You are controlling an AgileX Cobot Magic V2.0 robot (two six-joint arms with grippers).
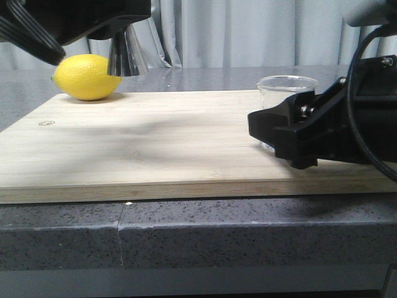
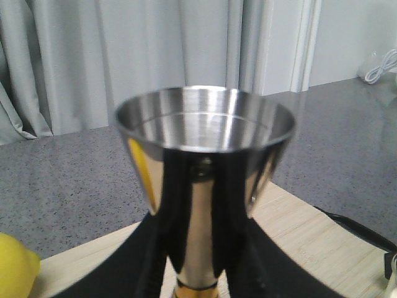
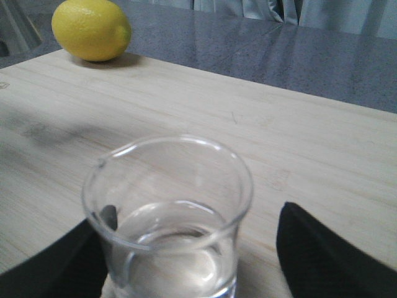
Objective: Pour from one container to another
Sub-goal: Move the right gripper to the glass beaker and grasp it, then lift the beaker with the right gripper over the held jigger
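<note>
1. My right gripper sits low near the right edge of the pale wooden cutting board, its black fingers spread to either side of the small clear glass beaker. One finger looks to be at the glass, the other stands clear of it, so the jaws are open and nothing is clamped.
2. The beaker stands upright on the board in its right-hand part, with clear liquid in its lower part and its pouring lip turned toward the board's left side.
3. I judge it light, rigid, smooth and breakable, so I would close gently on the lower wall, beneath the rim, keeping the lip free.
4. My left gripper is closed on the narrow waist of the shiny stainless-steel hourglass jigger, its open cup upward, above the board's far left corner.
5. Steel is stiff and slick; the waist is the sound place to hold.
6. A yellow lemon lies by that corner.
</note>
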